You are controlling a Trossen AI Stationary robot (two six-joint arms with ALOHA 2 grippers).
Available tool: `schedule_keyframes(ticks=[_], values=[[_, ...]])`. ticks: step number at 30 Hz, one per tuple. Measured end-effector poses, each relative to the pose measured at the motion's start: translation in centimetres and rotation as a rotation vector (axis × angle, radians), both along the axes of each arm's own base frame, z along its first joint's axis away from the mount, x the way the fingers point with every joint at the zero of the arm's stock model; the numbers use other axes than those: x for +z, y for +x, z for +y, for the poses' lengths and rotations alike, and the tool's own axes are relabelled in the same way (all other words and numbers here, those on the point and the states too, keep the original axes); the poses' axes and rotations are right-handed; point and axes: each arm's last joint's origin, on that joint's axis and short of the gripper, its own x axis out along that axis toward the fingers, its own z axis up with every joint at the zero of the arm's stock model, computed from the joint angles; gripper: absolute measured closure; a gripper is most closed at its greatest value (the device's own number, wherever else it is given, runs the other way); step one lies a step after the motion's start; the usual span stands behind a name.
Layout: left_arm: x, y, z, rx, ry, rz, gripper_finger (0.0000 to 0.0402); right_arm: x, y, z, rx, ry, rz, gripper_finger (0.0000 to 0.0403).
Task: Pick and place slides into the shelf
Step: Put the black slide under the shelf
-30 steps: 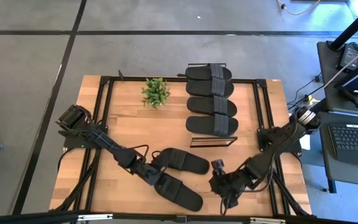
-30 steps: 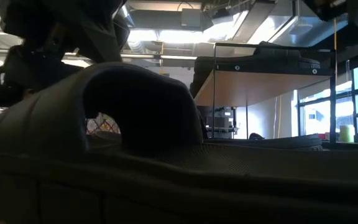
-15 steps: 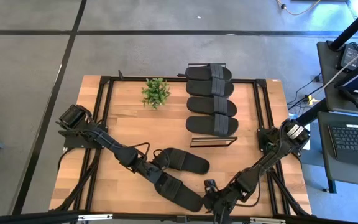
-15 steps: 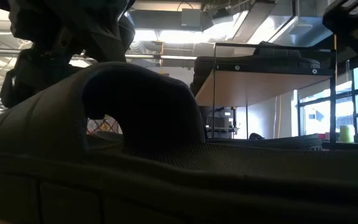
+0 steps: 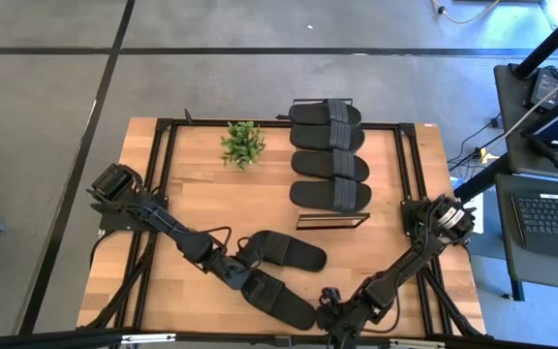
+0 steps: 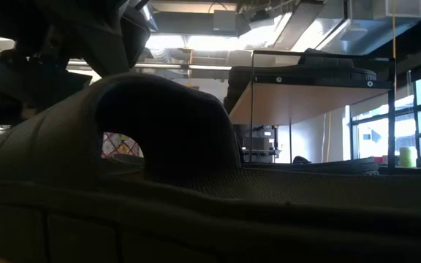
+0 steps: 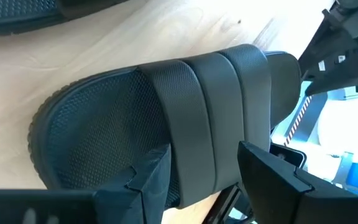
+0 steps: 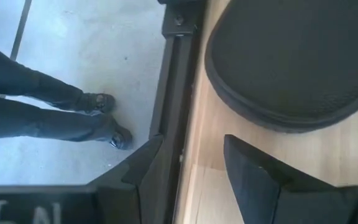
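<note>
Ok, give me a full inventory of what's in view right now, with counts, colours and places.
Slides on the shelf: four, black, side by side on its top, toward the table's far side.
Slides on the table: two, black, near the front edge; one lies free, the other sits at the left gripper.
Plant: one, green, on the table left of the shelf.
Person: dark legs and shoes on the floor beside the table.
Left gripper: open, fingers straddling the near slide's strap.
Right gripper: open, at the table's front edge by that slide's end.
</note>
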Motion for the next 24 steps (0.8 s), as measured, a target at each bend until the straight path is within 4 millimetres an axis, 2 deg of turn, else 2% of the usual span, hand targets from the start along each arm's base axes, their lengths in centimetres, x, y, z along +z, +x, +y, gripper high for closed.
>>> schedule_keyframes(ticks=[8,16,24], values=[[-0.2,0.0,0.0,0.011,-0.004,0.010,0.0224,0.2,1.3,-0.3,-0.028,0.026,-0.082,0.0236],[-1.9,0.5,-0.3,0.018,-0.029,0.040,0.0224,-0.6,2.9,-1.5,-0.024,0.040,-0.076,0.0236],[-1.5,0.4,-0.5,-0.019,-0.071,0.054,0.0224,-1.4,2.5,-1.0,0.002,0.053,-0.041,0.0236]])
